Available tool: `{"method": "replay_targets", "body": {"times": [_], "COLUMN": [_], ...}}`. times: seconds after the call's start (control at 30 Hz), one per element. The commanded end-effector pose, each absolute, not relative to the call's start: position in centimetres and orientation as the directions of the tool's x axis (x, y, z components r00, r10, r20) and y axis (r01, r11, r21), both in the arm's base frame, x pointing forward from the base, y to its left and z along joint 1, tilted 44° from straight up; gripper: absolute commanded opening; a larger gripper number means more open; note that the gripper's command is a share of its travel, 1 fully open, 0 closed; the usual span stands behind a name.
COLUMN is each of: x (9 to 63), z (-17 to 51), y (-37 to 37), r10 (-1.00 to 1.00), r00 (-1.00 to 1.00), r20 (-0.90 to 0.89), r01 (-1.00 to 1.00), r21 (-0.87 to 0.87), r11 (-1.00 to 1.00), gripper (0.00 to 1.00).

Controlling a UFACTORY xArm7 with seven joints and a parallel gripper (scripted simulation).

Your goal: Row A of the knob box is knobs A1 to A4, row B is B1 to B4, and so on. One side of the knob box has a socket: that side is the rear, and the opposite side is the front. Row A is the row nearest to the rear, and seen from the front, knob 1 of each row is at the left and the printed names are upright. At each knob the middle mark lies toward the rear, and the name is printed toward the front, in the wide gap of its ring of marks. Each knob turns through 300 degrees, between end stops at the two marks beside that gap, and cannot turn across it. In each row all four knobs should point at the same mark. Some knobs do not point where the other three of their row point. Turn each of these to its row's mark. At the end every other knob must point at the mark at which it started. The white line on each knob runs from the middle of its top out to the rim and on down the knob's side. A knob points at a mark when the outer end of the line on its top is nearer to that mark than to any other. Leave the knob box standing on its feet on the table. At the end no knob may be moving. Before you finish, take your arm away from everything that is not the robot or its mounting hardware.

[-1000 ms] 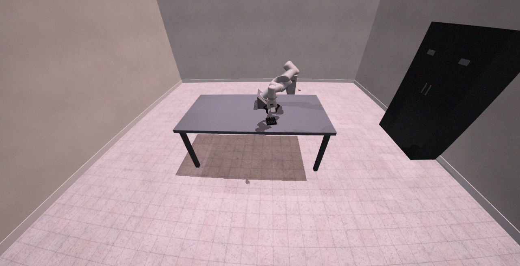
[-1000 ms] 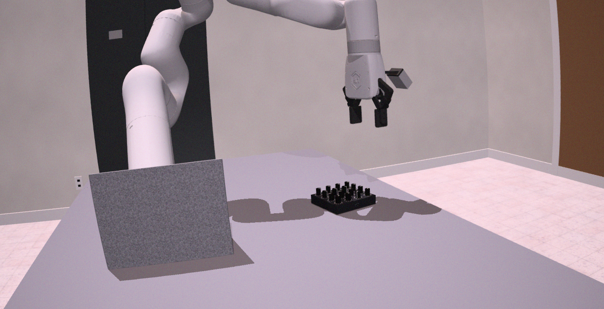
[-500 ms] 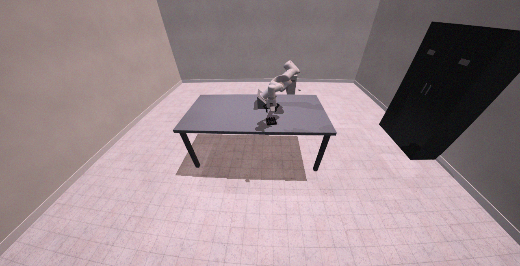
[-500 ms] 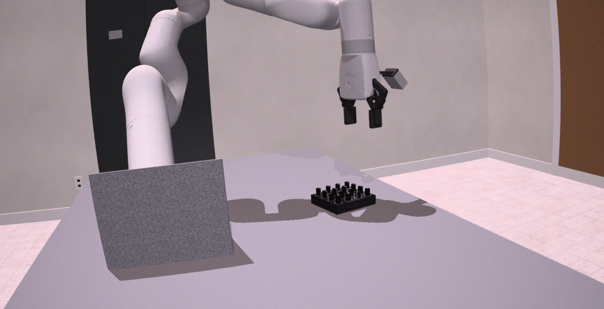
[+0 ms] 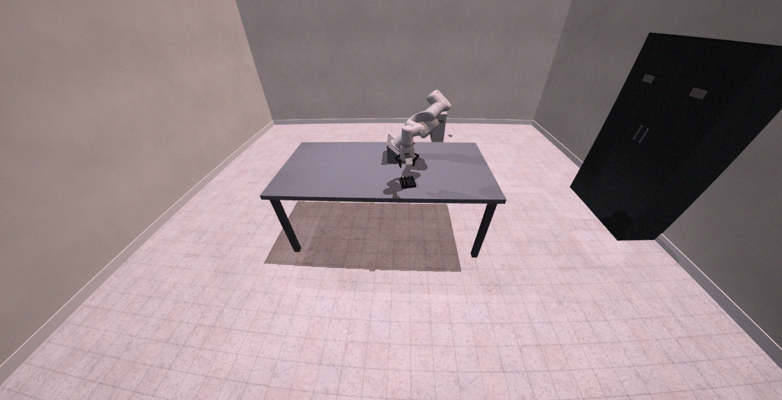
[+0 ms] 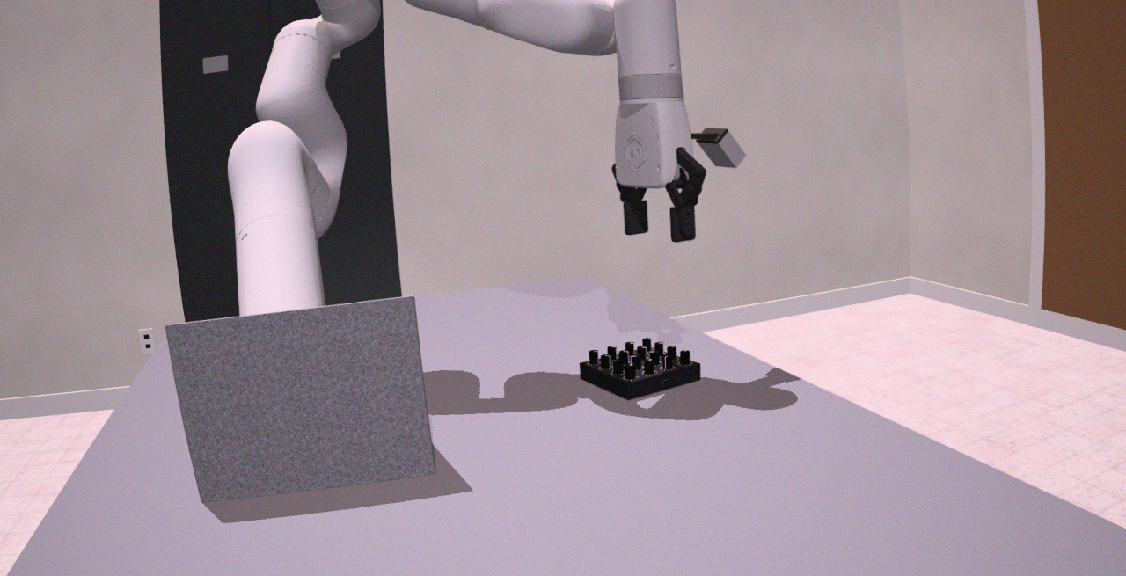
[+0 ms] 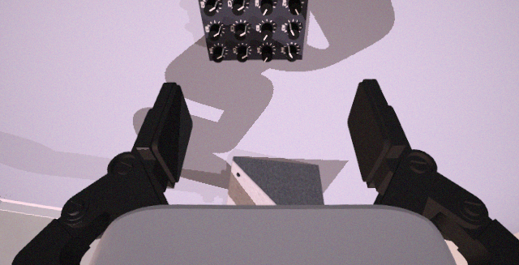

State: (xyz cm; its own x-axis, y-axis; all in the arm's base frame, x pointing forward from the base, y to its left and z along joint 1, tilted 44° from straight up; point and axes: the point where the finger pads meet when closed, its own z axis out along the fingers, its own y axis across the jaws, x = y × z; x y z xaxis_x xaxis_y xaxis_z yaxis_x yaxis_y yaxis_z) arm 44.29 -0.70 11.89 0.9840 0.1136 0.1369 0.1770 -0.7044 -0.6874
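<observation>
The knob box (image 5: pixel 407 182) (image 6: pixel 641 369) (image 7: pixel 253 18) is a small black box with a four-by-four grid of black knobs, each with a white line. It stands on the grey table (image 5: pixel 338 170) (image 6: pixel 551 477). In the wrist view it sits at the top centre, its top row cut off by the frame edge. My gripper (image 6: pixel 660 220) (image 7: pixel 268 101) (image 5: pixel 407 163) is open and empty. It hangs high above the table, above the box and a little short of it on the arm's side.
A grey speckled block (image 6: pixel 303 395) (image 7: pixel 280 181) stands upright on the table by the arm's base. A black cabinet (image 5: pixel 677 135) stands by the right wall. The box lies near one long table edge (image 5: pixel 382 200).
</observation>
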Motion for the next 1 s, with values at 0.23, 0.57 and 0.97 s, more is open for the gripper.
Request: {"method": "replay_targets", "body": {"times": [0.23, 0.57, 0.97], "x": [43.53, 43.52, 43.52], "z": [11.86, 11.86, 11.86], "y": [-1.01, -1.01, -1.01], "r10": [0.11, 0.11, 0.11], "r00": [0.984, 0.984, 0.984], "r20": [0.14, 0.14, 0.14], "r01": [0.177, 0.177, 0.177], "r21": [-0.685, -0.685, -0.685], "r11": [-0.706, -0.706, -0.706], "gripper": [1.0, 1.0, 1.0]}}
